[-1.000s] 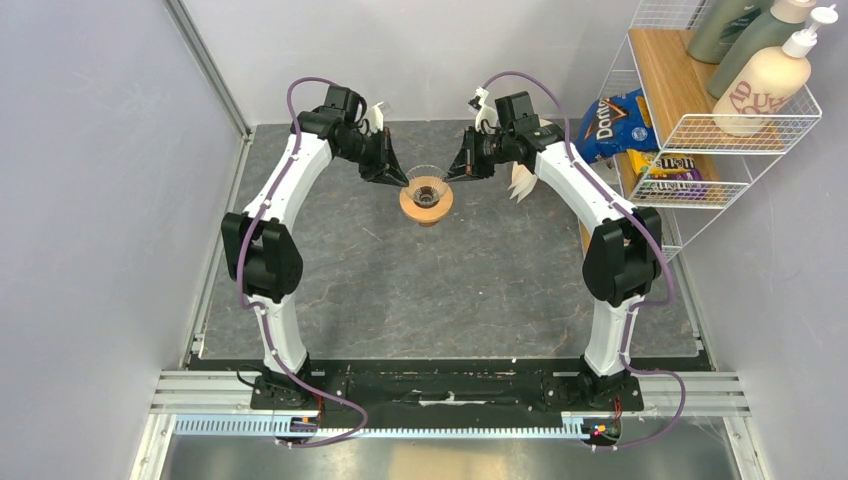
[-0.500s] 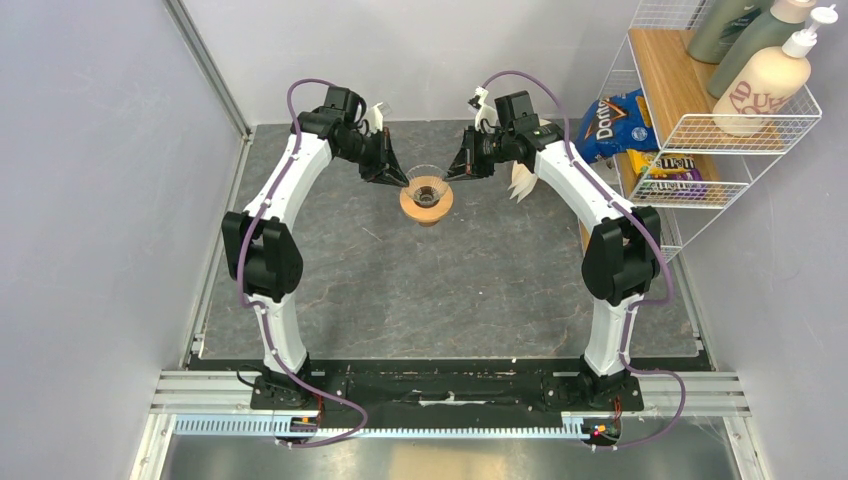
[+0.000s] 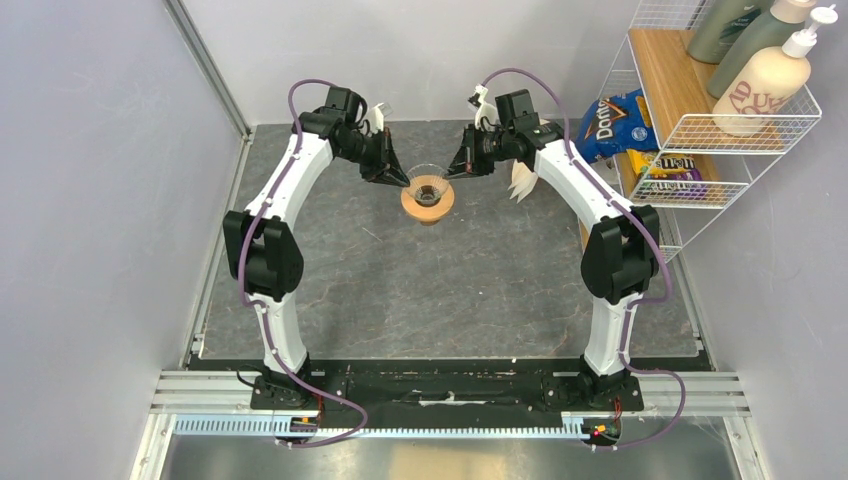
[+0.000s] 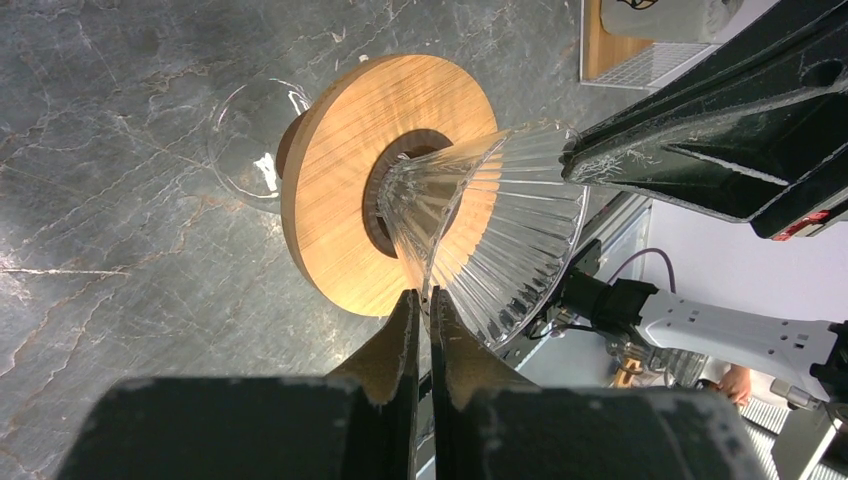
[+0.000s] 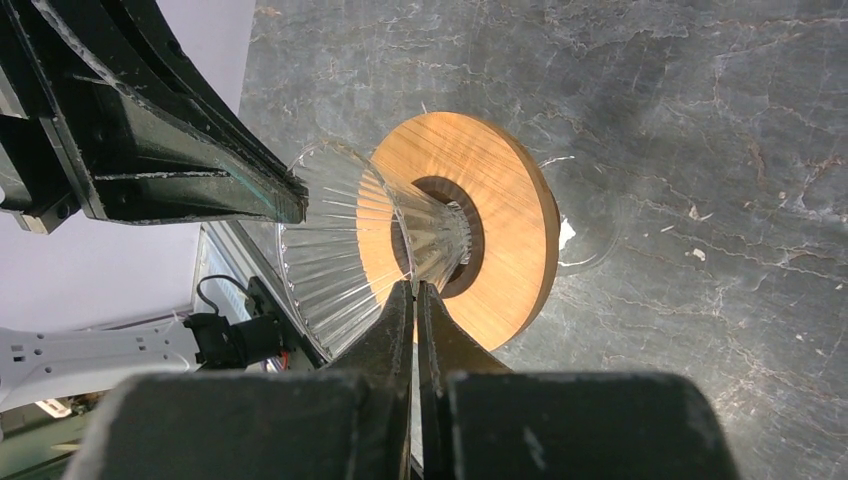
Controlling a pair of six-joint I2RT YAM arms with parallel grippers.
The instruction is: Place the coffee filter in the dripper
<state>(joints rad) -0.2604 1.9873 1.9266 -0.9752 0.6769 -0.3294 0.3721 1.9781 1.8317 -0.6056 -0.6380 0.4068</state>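
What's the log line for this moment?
left jaws: shut on dripper rim | right jaws: shut on opposite rim | coffee filter: on right arm, outside dripper

Overhead and two wrists
All our views share the clear glass funnel with wooden collar (image 3: 427, 195); wrist cameras look close from opposite sides.

At two o'clock in the top view, a blue chip bag (image 3: 612, 122) reads "Doritos", the yellow packet (image 3: 672, 166) beside it reads "m&m's", and the cream bottle's (image 3: 768, 82) lettering is only partly legible.
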